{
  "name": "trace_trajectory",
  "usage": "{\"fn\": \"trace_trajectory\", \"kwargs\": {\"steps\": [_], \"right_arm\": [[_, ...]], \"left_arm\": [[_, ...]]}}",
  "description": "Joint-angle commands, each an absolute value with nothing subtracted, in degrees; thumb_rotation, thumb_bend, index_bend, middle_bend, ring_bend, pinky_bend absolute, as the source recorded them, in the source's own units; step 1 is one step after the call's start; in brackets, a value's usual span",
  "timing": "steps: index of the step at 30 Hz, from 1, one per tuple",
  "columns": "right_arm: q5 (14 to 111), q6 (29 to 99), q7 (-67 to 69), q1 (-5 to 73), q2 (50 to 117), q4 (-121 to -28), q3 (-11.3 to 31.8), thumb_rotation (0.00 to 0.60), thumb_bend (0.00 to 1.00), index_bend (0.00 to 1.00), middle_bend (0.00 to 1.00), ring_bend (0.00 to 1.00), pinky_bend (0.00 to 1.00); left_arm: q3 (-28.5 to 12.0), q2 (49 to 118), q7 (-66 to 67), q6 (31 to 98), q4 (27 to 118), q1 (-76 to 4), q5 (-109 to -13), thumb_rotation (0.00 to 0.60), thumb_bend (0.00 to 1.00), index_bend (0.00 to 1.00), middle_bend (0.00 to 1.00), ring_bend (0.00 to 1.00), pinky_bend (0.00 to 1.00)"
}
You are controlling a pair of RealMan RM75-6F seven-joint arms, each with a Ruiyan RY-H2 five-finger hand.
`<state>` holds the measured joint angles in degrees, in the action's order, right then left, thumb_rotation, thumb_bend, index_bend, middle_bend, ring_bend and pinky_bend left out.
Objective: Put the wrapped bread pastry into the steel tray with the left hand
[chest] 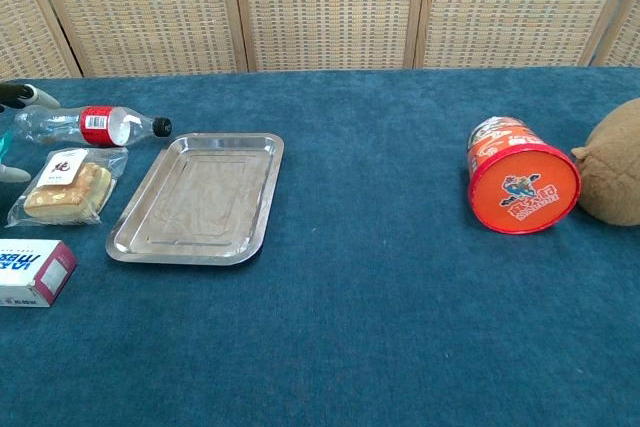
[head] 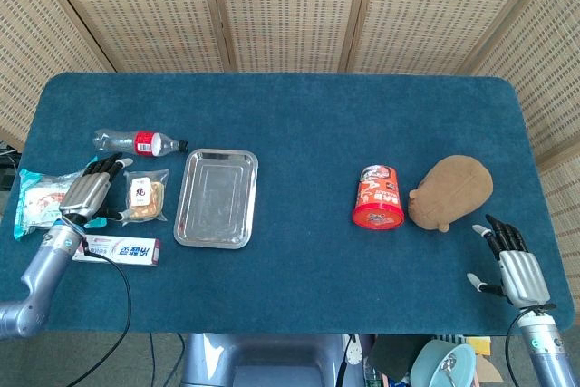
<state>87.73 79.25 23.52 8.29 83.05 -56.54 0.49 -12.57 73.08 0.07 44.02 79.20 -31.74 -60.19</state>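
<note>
— Fingers (head: 107, 166) of left hand (head: 88, 191): spread, grasping nothing, tips reaching toward wrapped bread pastry (head: 145, 197) from its left side. Touching the wrapper or merely above it? Cannot tell from the head view. Only a sliver of those fingers at the far left edge in the chest view.

— And right hand (head: 515, 269)?

— Down at the near right corner of worktop (head: 299, 124), fingers apart, holding nothing, well clear of everything. Seen in the head view only.

— Largest to smallest, then?

— Blue-carpeted worktop first. Next, steel tray (head: 217, 198), left of centre, lying flat with nothing inside. Then brown plush toy (head: 451, 191) on the right, just beside orange snack tub (head: 377, 197), tub tipped on its side with lid facing forward. Then teal snack packet (head: 38, 198) at the far left edge, partly behind the left arm. Then toothpaste box (head: 118, 249), near front of that arm, flat on the cloth. Then plastic bottle (head: 140, 142) with red label, on its side, cap pointing toward the tray.

— And the pastry itself?

— Smallest of the lot: flat on the worktop in clear wrap, just left of the tray, between bottle behind and toothpaste box in front. Not yet in the tray.
</note>
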Motion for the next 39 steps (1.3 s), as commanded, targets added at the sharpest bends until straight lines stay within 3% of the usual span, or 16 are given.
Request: {"fn": "trace_trajectory", "kwargs": {"steps": [1, 14, 22, 25, 29, 39], "right_arm": [[87.7, 79.4, 24.0, 8.1, 83.2, -56.1, 0.5, 0.600, 0.22, 0.13, 0.00, 0.00, 0.00], [88.1, 80.3, 25.1, 7.8, 83.4, -55.1, 0.5, 0.600, 0.22, 0.13, 0.00, 0.00, 0.00], [87.9, 80.9, 25.5, 7.4, 83.3, -55.0, 0.8, 0.600, 0.22, 0.13, 0.00, 0.00, 0.00], [88.0, 81.0, 25.6, 7.3, 83.3, -54.9, 0.7, 0.600, 0.22, 0.13, 0.00, 0.00, 0.00], [88.0, 81.0, 25.7, 7.2, 83.4, -54.7, 0.6, 0.600, 0.22, 0.13, 0.00, 0.00, 0.00], [88.1, 81.0, 25.8, 6.9, 83.8, -54.1, 0.4, 0.600, 0.22, 0.13, 0.00, 0.00, 0.00]], "left_arm": [[-12.4, 74.7, -0.9, 42.3, 77.3, -33.0, -60.1, 0.600, 0.22, 0.11, 0.00, 0.00, 0.00], [-11.4, 78.0, -4.4, 39.2, 73.0, -34.9, -61.3, 0.600, 0.22, 0.11, 0.00, 0.00, 0.00], [-10.6, 80.6, -6.2, 38.1, 69.2, -35.6, -62.2, 0.600, 0.22, 0.13, 0.00, 0.00, 0.12], [-10.3, 81.0, -6.4, 37.4, 68.4, -35.9, -62.1, 0.600, 0.23, 0.20, 0.02, 0.00, 0.19], [-10.0, 81.6, -6.1, 37.9, 67.6, -35.8, -61.9, 0.600, 0.29, 0.37, 0.16, 0.05, 0.33], [-9.9, 81.2, -3.5, 40.0, 68.7, -35.6, -60.1, 0.600, 0.32, 0.43, 0.21, 0.10, 0.37]]}}
